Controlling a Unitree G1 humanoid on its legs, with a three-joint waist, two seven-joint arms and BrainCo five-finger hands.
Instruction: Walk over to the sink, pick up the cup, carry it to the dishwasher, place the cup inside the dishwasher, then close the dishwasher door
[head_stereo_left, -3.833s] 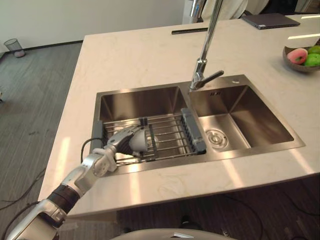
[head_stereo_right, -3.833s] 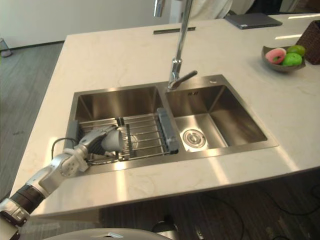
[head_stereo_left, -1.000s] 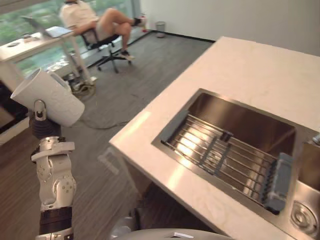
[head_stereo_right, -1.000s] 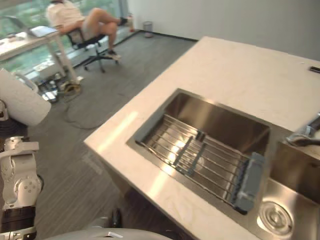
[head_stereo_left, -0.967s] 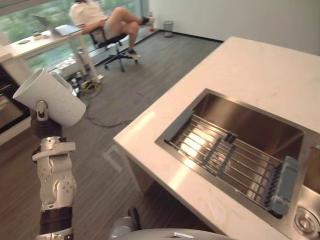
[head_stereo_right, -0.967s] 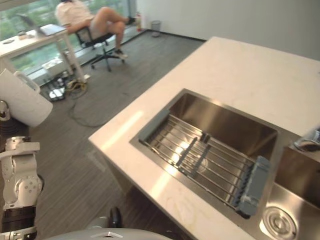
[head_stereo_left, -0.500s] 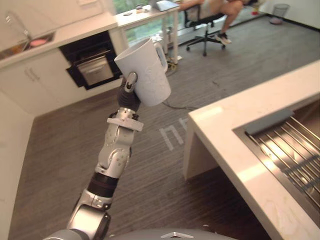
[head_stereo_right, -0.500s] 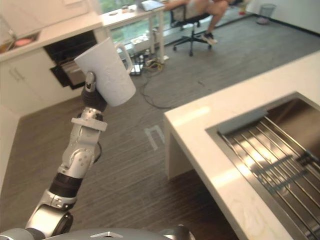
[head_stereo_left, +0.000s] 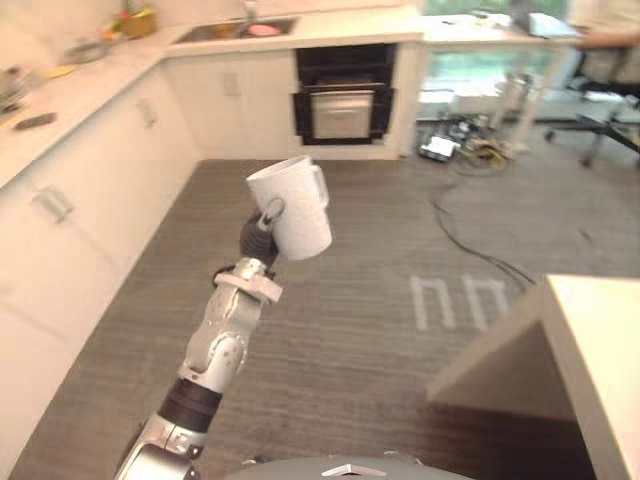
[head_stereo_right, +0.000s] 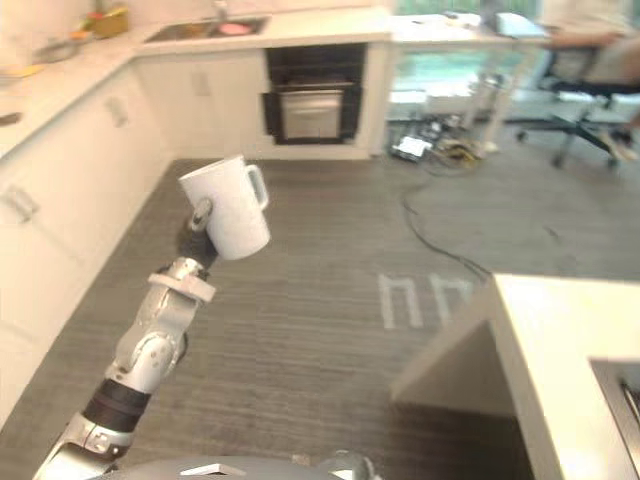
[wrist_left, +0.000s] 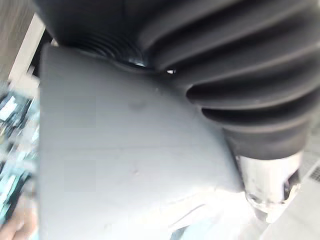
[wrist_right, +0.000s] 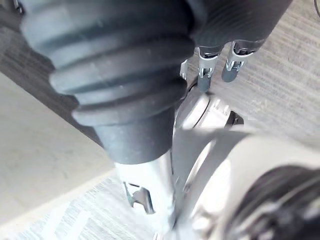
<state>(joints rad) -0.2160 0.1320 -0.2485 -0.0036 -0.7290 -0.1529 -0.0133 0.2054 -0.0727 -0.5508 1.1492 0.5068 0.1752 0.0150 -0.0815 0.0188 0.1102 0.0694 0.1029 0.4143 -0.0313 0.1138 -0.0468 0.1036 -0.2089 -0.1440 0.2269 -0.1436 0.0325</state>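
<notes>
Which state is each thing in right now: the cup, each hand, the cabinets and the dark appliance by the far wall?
cup: held up in the air, mouth up, tilted.
left hand: shut on the cup, gripping it by its side.
right hand: idle, hanging over the floor.
cabinets: doors shut.
dark appliance: door open.
</notes>
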